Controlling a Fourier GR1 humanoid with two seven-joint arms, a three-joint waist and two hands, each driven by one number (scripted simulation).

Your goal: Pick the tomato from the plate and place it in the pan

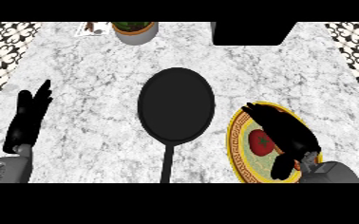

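at the far left the left robot hand rested over the marble desk, fingers straight and pointing up, holding nothing. along the back edge lay a small card or leaflet, cut off by the top of the view; any print on it was too small to read. beside it stood a grey pot with a green plant, also cropped. the black pan sat in the middle, its handle running to the near edge. a dark block at the back was cut off too. at the right, the tomato lay on the yellow patterned plate. the right robot hand hung over it, fingers spread and relaxed, hiding much of the plate; whether it touched the tomato could not be told.
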